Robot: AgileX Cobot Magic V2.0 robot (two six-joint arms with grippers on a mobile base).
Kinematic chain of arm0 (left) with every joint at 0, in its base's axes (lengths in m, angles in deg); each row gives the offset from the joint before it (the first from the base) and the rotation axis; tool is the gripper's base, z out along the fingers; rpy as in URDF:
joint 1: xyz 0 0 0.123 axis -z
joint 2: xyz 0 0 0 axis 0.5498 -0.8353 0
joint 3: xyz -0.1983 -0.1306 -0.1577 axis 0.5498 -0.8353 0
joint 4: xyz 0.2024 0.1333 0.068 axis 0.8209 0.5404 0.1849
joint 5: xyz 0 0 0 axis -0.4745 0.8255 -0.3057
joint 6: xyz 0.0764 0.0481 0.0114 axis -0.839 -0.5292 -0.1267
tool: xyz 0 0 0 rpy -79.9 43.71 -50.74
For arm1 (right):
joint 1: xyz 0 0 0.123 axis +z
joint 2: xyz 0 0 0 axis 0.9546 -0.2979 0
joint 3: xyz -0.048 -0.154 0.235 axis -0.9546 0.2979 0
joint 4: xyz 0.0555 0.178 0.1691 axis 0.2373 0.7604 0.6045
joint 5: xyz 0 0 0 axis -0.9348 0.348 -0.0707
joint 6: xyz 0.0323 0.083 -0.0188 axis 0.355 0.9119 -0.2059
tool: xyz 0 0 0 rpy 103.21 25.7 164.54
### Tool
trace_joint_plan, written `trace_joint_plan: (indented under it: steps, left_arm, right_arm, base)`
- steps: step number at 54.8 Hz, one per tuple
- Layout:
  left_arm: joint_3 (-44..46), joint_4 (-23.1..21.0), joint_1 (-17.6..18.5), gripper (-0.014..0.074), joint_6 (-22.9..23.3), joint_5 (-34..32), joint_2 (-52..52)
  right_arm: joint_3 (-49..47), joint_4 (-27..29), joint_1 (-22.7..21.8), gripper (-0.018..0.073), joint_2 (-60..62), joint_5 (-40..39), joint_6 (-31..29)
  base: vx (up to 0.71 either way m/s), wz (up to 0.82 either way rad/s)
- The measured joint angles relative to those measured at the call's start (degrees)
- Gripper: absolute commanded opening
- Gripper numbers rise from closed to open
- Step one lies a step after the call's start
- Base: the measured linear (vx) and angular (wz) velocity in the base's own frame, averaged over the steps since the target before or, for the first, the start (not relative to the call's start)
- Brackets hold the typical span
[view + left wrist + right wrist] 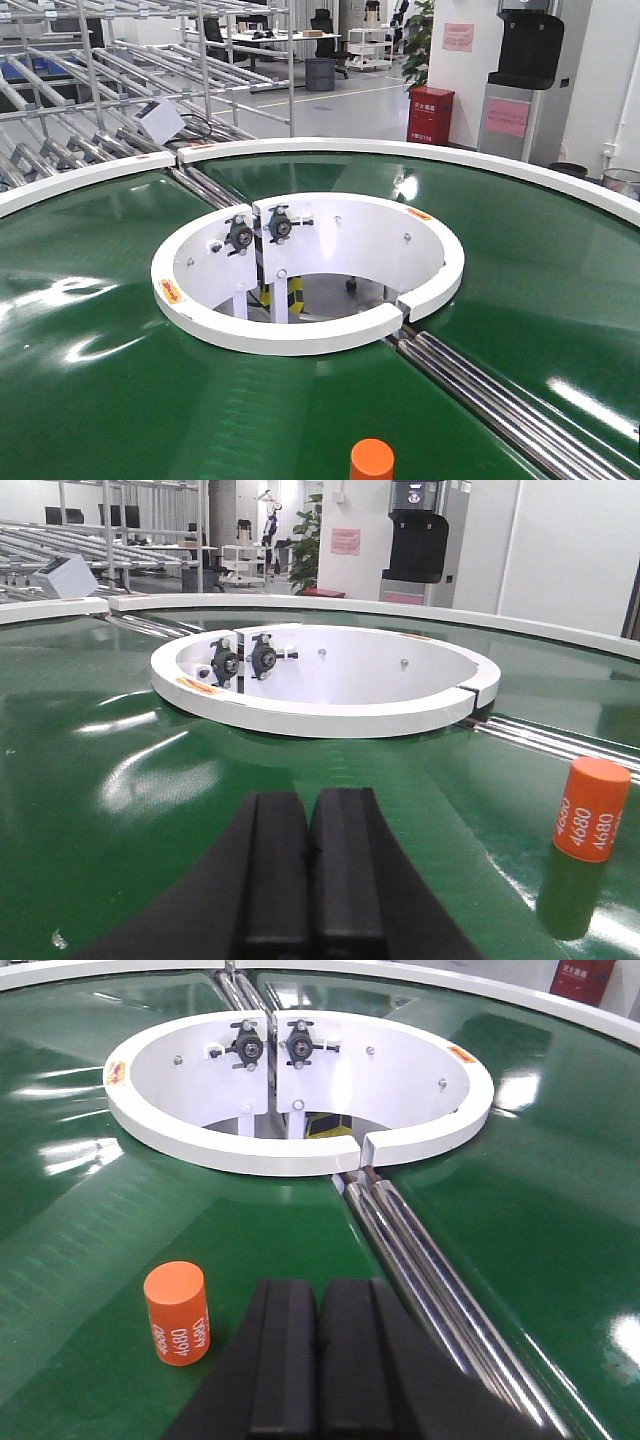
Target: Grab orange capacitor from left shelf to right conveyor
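from the front view, a wide glossy green belt (110, 400) curves in a ring around a white round rim (300, 340), with a pair of steel rollers (500, 395) running out from the rim toward the lower right and another pair going off to the upper left. the orange can (372, 460) stands upright on the belt at the very bottom edge of the picture, only its top part showing, just left of the near rollers. behind the belt on the left stand bare steel racks (90, 90), and farther back a red box (431, 115) sits on the floor by the wall; no arm shows in this view. in the left wrist view, the left pincer (308, 865) sits low at the bottom middle, its two black fingers (265, 870) pressed flat together with nothing between them, hanging over the green belt (120, 780). the orange can (592, 810) stands upright well off to its right, white "4680" printed on its side, apart from the pincer, with the white rim (320, 715) beyond. in the right wrist view, the right pincer (318, 1360) is likewise closed and empty, black fingers (355, 1360) touching each other. the orange can (178, 1313) stands on the belt (90, 1290) just to its left, not touching it, and the rollers (420, 1270) run past on the right up to the gap in the white rim (290, 1150).
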Motion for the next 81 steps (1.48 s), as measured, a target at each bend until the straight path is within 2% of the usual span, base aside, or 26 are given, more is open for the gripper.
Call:
trace_joint_plan:
  steps: [8, 13, 20, 26, 35, 40, 47, 81]
  left_arm:
    - [0.00, 0.00, 0.00, -0.0006, 0.00, 0.00, 0.00]
    - [0.00, 0.00, 0.00, -0.0006, 0.00, 0.00, 0.00]
    - [0.00, 0.00, 0.00, -0.0006, 0.00, 0.00, 0.00]
    - [0.00, 0.00, 0.00, -0.0006, 0.00, 0.00, 0.00]
    - [0.00, 0.00, 0.00, -0.0006, 0.00, 0.00, 0.00]
    - [0.00, 0.00, 0.00, -0.0006, 0.00, 0.00, 0.00]
    - [0.00, 0.00, 0.00, -0.0006, 0.00, 0.05, 0.00]
    - [0.00, 0.00, 0.00, -0.0006, 0.00, 0.04, 0.00]
  right_arm:
    - [1.69, 1.77, 0.00, -0.0012, 1.08, -1.51, -2.28]
    - [5.78, 3.75, -1.95, -0.0012, 3.07, -5.45, -3.66]
    - [13.84, 8.26, -8.94, -0.0012, 6.92, -10.12, -4.57]
    - [22.03, 9.58, -15.57, -0.0012, 11.76, -11.99, -4.94]
    - [33.24, 9.64, -20.65, -0.0012, 21.52, -17.44, -5.28]
    - [37.05, 11.08, -21.51, -0.0012, 27.40, -18.96, -5.44]
    - [37.65, 13.40, -21.97, -0.0012, 33.39, -18.71, -5.44]
    - [37.65, 13.76, -21.97, -0.0012, 33.81, -18.27, -5.44]
  base:
    - [0.00, 0.00]
    - [0.00, 0.00]
    - [0.00, 0.00]
    - [0.00, 0.00]
    - [0.00, 0.00]
    - [0.00, 0.00]
    - [0.00, 0.00]
    - [0.00, 0.00]
